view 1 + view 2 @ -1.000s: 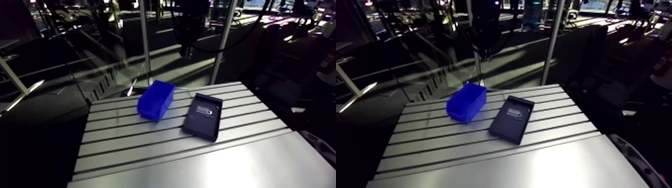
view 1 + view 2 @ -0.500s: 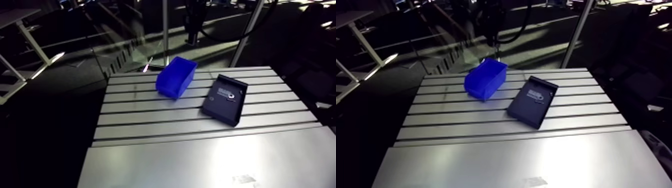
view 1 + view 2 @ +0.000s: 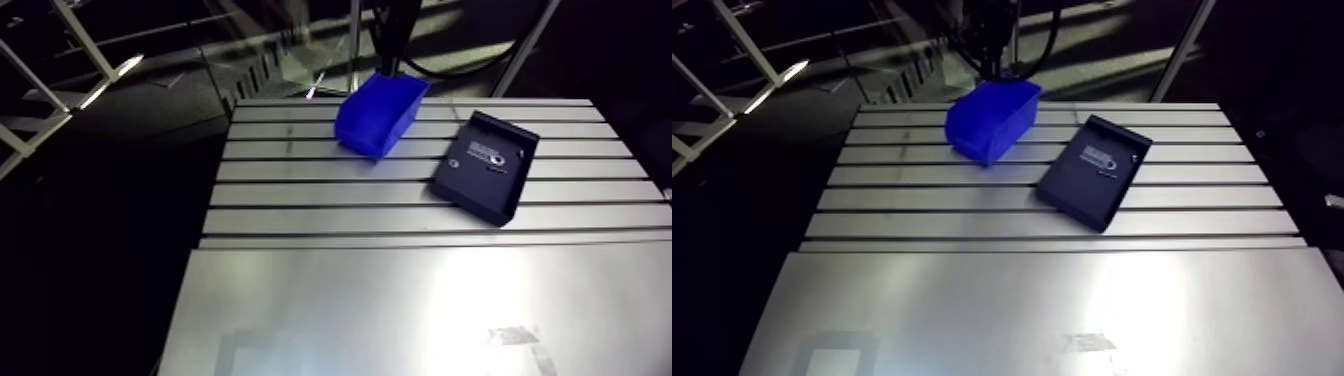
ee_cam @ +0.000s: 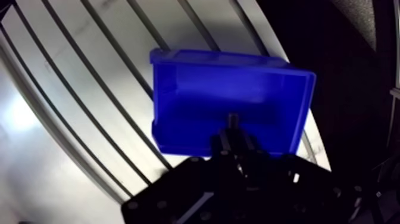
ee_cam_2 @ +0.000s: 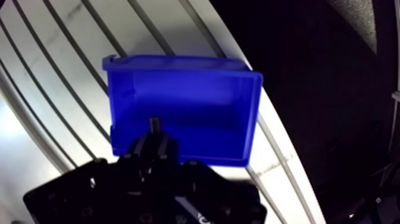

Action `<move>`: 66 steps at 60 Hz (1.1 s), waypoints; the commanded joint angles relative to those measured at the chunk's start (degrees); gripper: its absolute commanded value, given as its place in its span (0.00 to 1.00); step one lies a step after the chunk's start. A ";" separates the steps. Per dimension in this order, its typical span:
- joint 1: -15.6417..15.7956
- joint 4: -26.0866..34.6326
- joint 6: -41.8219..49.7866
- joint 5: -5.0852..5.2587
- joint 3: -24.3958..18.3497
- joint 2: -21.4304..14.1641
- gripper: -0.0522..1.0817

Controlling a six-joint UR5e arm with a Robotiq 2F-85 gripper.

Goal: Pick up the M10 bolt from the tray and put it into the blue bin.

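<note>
While clamped — bolt point(image 4: 231, 120) in pincer point(image 4: 233, 134), over bin point(image 4: 178, 107)

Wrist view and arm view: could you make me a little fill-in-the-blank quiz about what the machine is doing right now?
1. The fingers are shut on a small dark ____.
2. They hang above the open bin, whose colour is ____.
3. In the arm view, the bin and the black tray both stand on the slotted ____.
Missing words: bolt; blue; table.
</note>
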 commanded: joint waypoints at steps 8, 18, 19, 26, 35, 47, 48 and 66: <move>0.21 -2.92 1.10 0.17 1.87 2.08 0.97; 0.21 -4.59 2.52 0.01 3.86 2.95 0.97; 0.21 -4.59 2.52 0.01 3.86 2.95 0.97; 0.56 -7.13 2.86 -0.01 5.53 3.05 0.96; 0.56 -8.44 3.12 0.08 6.31 4.53 0.96; 0.56 -8.46 3.30 0.08 6.91 4.72 0.96; 0.64 -8.46 3.37 0.08 7.00 4.80 0.96; 0.65 -11.78 3.21 -0.09 8.06 4.98 0.95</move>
